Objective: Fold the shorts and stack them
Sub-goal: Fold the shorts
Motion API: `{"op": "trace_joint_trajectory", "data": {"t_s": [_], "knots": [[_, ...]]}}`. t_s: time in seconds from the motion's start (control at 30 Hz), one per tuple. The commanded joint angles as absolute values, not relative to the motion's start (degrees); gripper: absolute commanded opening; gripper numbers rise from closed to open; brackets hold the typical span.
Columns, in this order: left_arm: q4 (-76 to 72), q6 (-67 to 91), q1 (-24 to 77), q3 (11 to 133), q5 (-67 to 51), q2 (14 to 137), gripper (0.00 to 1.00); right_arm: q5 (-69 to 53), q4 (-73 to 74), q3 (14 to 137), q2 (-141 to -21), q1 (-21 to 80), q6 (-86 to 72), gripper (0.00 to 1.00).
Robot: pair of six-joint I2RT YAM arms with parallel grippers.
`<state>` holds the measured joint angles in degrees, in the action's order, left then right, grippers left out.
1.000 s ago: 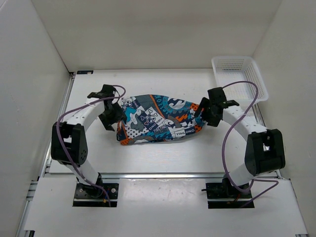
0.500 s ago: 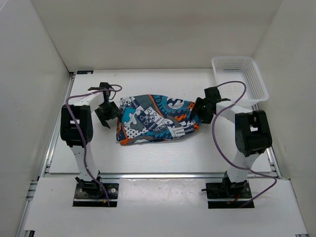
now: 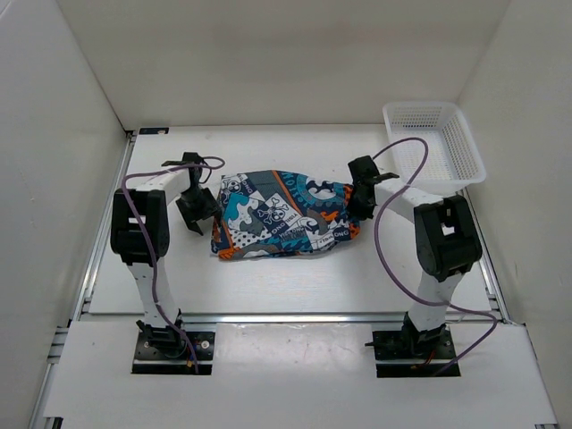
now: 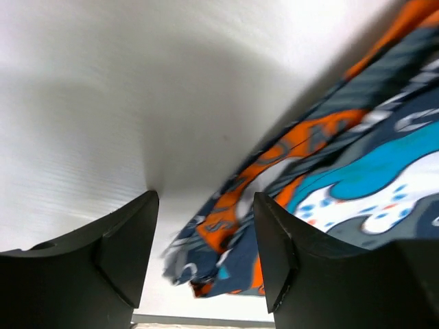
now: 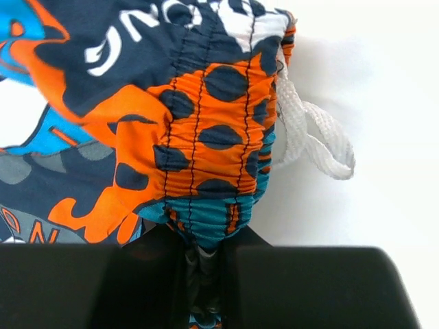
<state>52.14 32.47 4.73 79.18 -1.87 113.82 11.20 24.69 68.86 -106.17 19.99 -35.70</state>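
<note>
Dragged the waistband end inward with right gripper point(image 5: 202, 264), clamped tight on the shorts point(image 3: 284, 214); shortened the bundle versus a second ago, so probably mid-fold, nothing stacked yet. Holding left gripper point(image 4: 206, 199) open and empty, hem just ahead of its fingertips. Raised both elbows, pitched wrists down at opposite ends of cloth.

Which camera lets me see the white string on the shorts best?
The right wrist view: the white string loops out beside the shorts' gathered waistband, close and sharp. The top view is too far to show it; the left wrist view shows only another fabric edge.
</note>
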Motion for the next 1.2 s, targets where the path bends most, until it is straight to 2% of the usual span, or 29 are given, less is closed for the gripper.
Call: {"op": "trace_joint_trajectory", "data": {"t_s": [0.0, 0.07, 0.23, 0.37, 0.53, 0.6, 0.63, 0.67, 0.7, 0.93, 1.17], "knots": [[50.72, 31.99, 7.20, 76.12, -3.68, 110.48, 0.68, 20.63, 32.25, 69.96, -99.51, 20.30, -34.11, 0.00], [49.93, 32.69, 8.95, 74.71, -5.09, 109.95, 0.65, 22.06, 33.83, 70.84, -97.92, 20.83, -32.01, 0.00], [45.01, 36.64, 14.58, 68.47, -12.38, 107.05, 0.65, 26.18, 38.40, 75.05, -96.15, 21.36, -26.90, 0.00], [45.00, 39.63, 20.65, 67.24, -12.92, 103.37, 0.62, 28.91, 41.48, 79.53, -95.54, 22.76, -24.96, 0.00], [45.00, 39.03, 21.18, 68.02, -14.85, 95.47, 0.61, 34.18, 45.69, 85.16, -95.54, 27.77, -22.42, 0.00], [45.52, 38.50, 17.86, 68.03, -14.85, 94.83, 0.59, 35.50, 46.40, 87.97, -96.85, 29.70, -21.71, 0.00], [45.53, 37.80, 16.80, 68.03, -14.24, 94.22, 0.51, 36.29, 47.45, 88.85, -97.90, 30.23, -21.19, 0.00], [45.53, 37.79, 15.83, 68.03, -14.24, 94.22, 0.38, 36.30, 47.46, 89.55, -97.91, 31.10, -21.18, 0.00], [45.53, 37.79, 15.12, 67.42, -13.63, 95.18, 0.11, 37.17, 48.16, 90.17, -98.69, 31.64, -21.18, 0.00], [45.53, 37.00, 12.57, 69.25, -6.69, 101.07, 0.10, 39.10, 48.16, 92.46, -98.70, 34.89, -21.18, 0.00], [45.53, 35.95, 13.18, 74.97, -7.29, 110.38, 0.10, 40.16, 49.22, 95.10, -100.45, 38.75, -21.18, 0.00]]}}
